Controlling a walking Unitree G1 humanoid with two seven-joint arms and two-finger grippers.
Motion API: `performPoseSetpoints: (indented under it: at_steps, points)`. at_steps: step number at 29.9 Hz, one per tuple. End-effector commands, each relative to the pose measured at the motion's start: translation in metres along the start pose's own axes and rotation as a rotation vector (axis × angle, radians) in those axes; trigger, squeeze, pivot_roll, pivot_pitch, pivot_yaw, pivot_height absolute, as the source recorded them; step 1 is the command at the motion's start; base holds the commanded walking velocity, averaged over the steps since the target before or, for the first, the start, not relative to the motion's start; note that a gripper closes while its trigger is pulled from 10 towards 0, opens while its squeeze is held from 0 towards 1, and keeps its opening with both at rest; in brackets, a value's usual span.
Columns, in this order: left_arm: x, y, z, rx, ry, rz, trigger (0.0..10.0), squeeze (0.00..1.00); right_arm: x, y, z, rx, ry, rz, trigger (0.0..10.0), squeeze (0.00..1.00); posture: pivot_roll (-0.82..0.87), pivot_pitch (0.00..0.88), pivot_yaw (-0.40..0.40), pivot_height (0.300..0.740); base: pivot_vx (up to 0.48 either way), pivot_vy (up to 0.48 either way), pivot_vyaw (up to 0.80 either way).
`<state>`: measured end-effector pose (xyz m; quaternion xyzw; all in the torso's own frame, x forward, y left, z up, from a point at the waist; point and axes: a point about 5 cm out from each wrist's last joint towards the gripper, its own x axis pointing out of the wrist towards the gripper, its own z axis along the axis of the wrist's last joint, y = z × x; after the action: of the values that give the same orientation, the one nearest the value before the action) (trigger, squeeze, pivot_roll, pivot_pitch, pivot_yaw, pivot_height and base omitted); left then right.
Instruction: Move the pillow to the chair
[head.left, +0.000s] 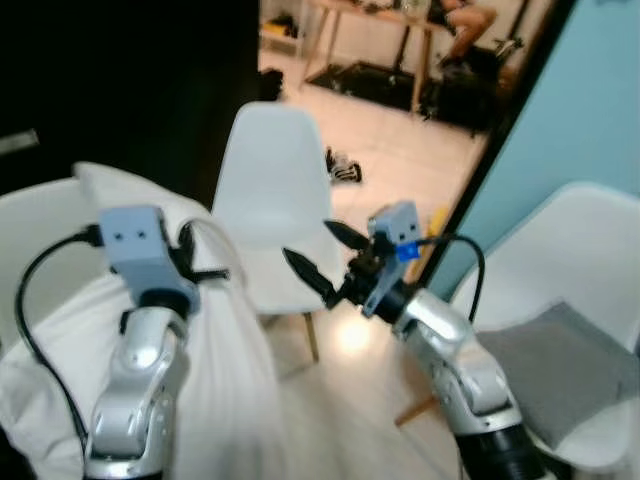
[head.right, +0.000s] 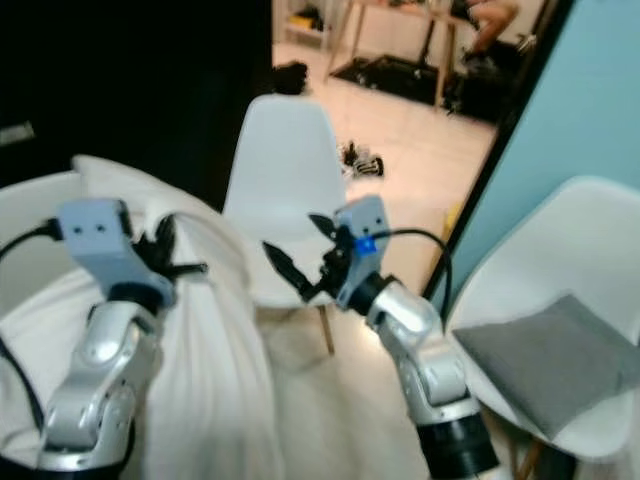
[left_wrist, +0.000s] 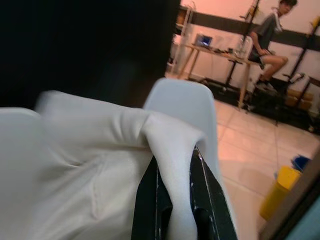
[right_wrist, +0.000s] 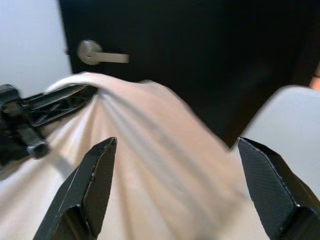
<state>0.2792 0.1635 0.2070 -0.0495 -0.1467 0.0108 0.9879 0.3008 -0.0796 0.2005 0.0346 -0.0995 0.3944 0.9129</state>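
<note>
A large white pillow (head.left: 225, 370) hangs low at my left, its fabric bunched into a fold. My left gripper (head.left: 205, 262) is shut on that fold, with the cloth pinched between the black fingers (left_wrist: 150, 200). My right gripper (head.left: 322, 256) stands wide open to the right of the pillow, apart from it, its fingertips (right_wrist: 100, 175) spread toward the cloth (right_wrist: 150, 165). A white shell chair (head.left: 265, 200) stands just beyond the pillow, its seat partly hidden by it.
A second white chair (head.left: 590, 300) with a grey cushion (head.left: 550, 370) stands at the right by a teal wall (head.left: 590, 100). A black door (right_wrist: 200, 60) with a lever handle (right_wrist: 92, 52) is at left. Farther back, a person (left_wrist: 270, 30) sits by a wooden table (left_wrist: 215, 52).
</note>
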Motion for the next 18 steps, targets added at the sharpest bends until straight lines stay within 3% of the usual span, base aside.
performPoseSetpoints:
  at_steps: [1, 8, 13, 15, 17, 18]
  points:
    - [0.003, -0.004, 0.018, -0.002, -0.095, -0.035, 10.0, 0.0, 0.0, 0.002, -0.003, 0.018, 0.014, 0.004, 10.0, 0.0, -0.06, 0.0, -0.106, 0.74, 0.285, 0.0, 0.0]
    - [0.004, 0.001, 0.018, 0.005, -0.079, -0.025, 10.0, 0.0, 0.0, 0.003, -0.003, 0.027, 0.015, 0.007, 10.0, 0.0, -0.06, 0.0, -0.106, 0.74, 0.328, 0.0, 0.0]
    - [0.004, 0.008, 0.011, 0.035, 0.008, -0.002, 10.0, 0.0, 0.0, 0.002, -0.003, 0.03, 0.018, 0.009, 10.0, 0.0, -0.06, 0.0, -0.108, 0.74, 0.0, 0.0, 0.0]
    - [0.004, 0.014, 0.008, 0.076, 0.047, 0.013, 10.0, 0.0, 0.0, 0.002, -0.003, 0.032, 0.02, 0.009, 10.0, 0.0, -0.06, 0.0, -0.108, 0.74, 0.0, 0.0, 0.0]
    - [0.004, 0.032, 0.01, 0.177, 0.1, 0.062, 10.0, 0.0, -0.001, 0.001, -0.003, 0.028, 0.027, 0.011, 10.0, 0.0, -0.06, 0.0, -0.11, 0.74, 0.0, 0.0, 0.0]
    - [0.004, 0.032, 0.01, 0.177, 0.1, 0.062, 10.0, 0.0, -0.001, 0.001, -0.003, 0.028, 0.027, 0.011, 10.0, 0.0, -0.06, 0.0, -0.11, 0.74, 0.0, 0.0, 0.0]
